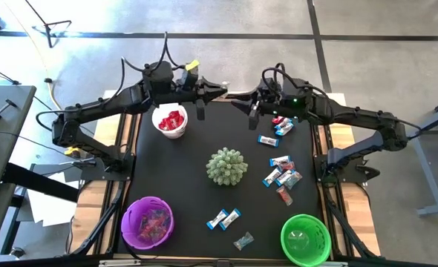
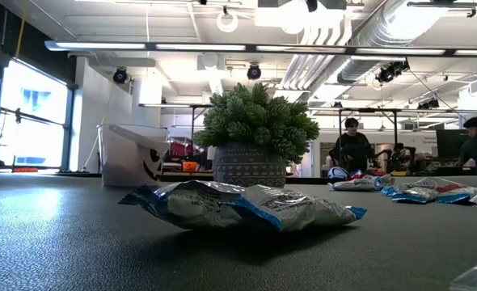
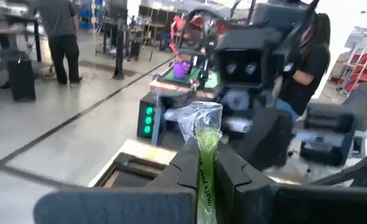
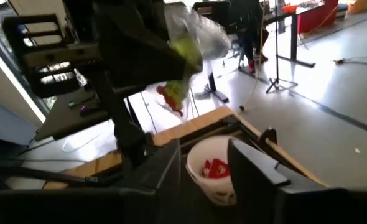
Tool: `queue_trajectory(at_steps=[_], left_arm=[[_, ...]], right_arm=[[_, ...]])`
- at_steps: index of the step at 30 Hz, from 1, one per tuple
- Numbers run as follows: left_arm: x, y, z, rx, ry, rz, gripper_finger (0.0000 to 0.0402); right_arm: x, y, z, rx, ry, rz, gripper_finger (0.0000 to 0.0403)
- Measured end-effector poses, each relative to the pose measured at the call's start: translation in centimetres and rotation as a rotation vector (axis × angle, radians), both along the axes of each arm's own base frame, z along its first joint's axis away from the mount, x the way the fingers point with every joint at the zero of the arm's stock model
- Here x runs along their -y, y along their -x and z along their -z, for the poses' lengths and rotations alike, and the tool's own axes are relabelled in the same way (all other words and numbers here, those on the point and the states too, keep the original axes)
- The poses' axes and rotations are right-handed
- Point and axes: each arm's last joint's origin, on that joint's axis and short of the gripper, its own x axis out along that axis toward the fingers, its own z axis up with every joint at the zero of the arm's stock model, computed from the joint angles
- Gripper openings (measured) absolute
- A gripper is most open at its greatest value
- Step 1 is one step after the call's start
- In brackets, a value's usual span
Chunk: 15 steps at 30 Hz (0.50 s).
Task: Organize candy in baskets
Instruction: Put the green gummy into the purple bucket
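At the near left corner of the black table [image 1: 167, 170] sat the purple basket [image 1: 147, 222], pinkish sweets heaped inside it. Up at the far edge, the white basket [image 1: 170, 122] stood loaded with red-wrapped candy [image 1: 171, 119], and right above it the left gripper [image 1: 220, 90] reached toward the middle of the far edge. Its fingers [image 3: 186, 163] were clamped shut on a clear-wrapped sweet [image 3: 203, 134] with a green stripe, the crinkled wrapper sticking up past the fingertips. Tip to tip with it came the right gripper [image 1: 234, 96], and its jaws stood parted, empty, with the white basket visible between them in the right wrist view. The same sweet showed there too, hanging from the left gripper up off the table.

Centre table, the spiky pale-green ball [image 1: 227, 166] sat alone. Near the front edge lay two blue-and-silver sweets [image 1: 224, 218] side by side, and a clear-wrapped one [image 1: 243, 241] just beyond them toward the corner. On the right side a loose scatter of blue-and-silver and red pieces [image 1: 280, 172] ran from under the right arm down the table. The green basket [image 1: 305, 239] held the near right corner; whether anything lay inside could not be told.
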Motion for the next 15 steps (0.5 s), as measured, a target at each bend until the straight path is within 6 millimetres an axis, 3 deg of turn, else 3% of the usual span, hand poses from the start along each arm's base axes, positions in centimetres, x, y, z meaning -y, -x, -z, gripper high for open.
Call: queue_trajectory(at_steps=[4,7,15], left_arm=[[0.6,2.1,0.8,-0.172,0.136,-0.008,0.0002],[1.9,4.4,1.7,-0.346,0.336,0.010,0.0002],[9.4,8.7,4.8,-0.899,0.898,-0.022,0.0001]], right_arm=[[-0.3,1.7,-0.1,-0.061,-0.063,0.009,0.0156],[-0.6,3.1,0.0,-0.119,-0.108,0.019,0.0161],[-1.5,5.2,1.1,-0.301,-0.178,0.021,0.0162]])
